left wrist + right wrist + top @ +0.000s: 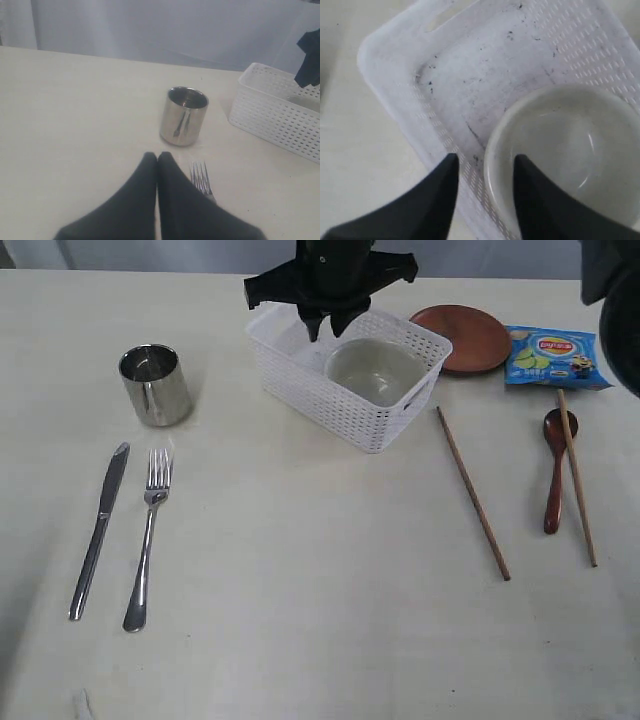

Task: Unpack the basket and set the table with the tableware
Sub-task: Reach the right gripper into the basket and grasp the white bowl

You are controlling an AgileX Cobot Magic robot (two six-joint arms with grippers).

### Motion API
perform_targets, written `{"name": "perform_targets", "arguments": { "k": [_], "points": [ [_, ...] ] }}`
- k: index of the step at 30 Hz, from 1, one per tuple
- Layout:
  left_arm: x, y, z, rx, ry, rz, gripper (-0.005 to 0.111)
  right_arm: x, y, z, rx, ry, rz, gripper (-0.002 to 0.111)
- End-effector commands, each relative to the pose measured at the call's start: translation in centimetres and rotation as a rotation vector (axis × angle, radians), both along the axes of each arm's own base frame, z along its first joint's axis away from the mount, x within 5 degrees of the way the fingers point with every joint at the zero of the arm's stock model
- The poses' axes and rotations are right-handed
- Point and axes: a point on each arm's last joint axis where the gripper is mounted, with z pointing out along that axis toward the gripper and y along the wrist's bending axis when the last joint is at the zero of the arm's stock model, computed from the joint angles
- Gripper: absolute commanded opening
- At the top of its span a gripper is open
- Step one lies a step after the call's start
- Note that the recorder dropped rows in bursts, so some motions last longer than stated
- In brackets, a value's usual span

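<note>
**Desk:** Starting at the left, what is on the table (300,640)?

**Operator:** I see the knife (99,530) and the fork (149,540) lying side by side, apart, handles toward the camera. Beyond them the cup (156,386) stands upright. My left gripper (157,159) is well back from the fork's tines. Its jaws are pressed together with nothing between them.

**Desk:** And the middle?

**Operator:** The basket (340,405) sits there at an angle with the bowl (376,372) upright inside it, against the right-hand end. My right gripper (482,161) is down over the basket with its jaws parted. One finger is over the inside of the bowl and the other outside it, over the basket wall, so the rim lies between them. I cannot tell whether either finger touches the rim, and it is not pinched.

**Desk:** Further right?

**Operator:** The plate (470,338) lies flat just behind the basket's right corner. The snack packet (556,358) is beside the plate. In front of those, one chopstick (472,492) lies slanted on the table. Well right of it is the spoon (555,475), head away from the camera. The second chopstick (577,478) lies alongside the spoon, its far end crossing the edge of the spoon's head.
</note>
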Motion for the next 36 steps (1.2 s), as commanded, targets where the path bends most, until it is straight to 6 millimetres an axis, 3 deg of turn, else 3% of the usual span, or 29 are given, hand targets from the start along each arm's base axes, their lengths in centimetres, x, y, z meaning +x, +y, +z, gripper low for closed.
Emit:
{"name": "perform_targets", "arguments": {
  "k": [1, 7, 12, 17, 28, 31, 33, 36],
  "points": [
    [0.0, 0.0, 0.0, -0.005, -0.010, 0.001, 0.000, 0.1, 0.1, 0.1, 0.055, 0.009, -0.103, 0.049],
    [0.0, 0.0, 0.0, -0.005, -0.010, 0.001, 0.000, 0.6, 0.3, -1.6, 0.059, 0.011, -0.189, 0.042],
    [0.0, 0.0, 0.0, -0.005, -0.010, 0.001, 0.000, 1.4, 0.0, -3.6, 0.017, -0.004, -0.283, 0.042],
    [0.0, 0.0, 0.0, -0.005, -0.010, 0.001, 0.000, 2.1, 0.4, -4.4, 0.074, -0.040, -0.330, 0.042],
    [0.0, 0.0, 0.0, -0.005, -0.010, 0.001, 0.000, 2.2, 0.3, -7.4, 0.006, 0.006, -0.376, 0.041],
    [0.0, 0.0, 0.0, -0.005, -0.010, 0.001, 0.000, 2.3, 0.1, -7.3, -0.017, -0.008, -0.356, 0.022],
    [0.0, 0.0, 0.0, -0.005, -0.010, 0.001, 0.000, 2.3, 0.1, -7.2, -0.038, -0.010, -0.309, 0.001],
    [0.0, 0.0, 0.0, -0.005, -0.010, 0.001, 0.000, 2.2, 0.0, -7.1, -0.053, -0.008, -0.280, -0.001]
  ]
}}
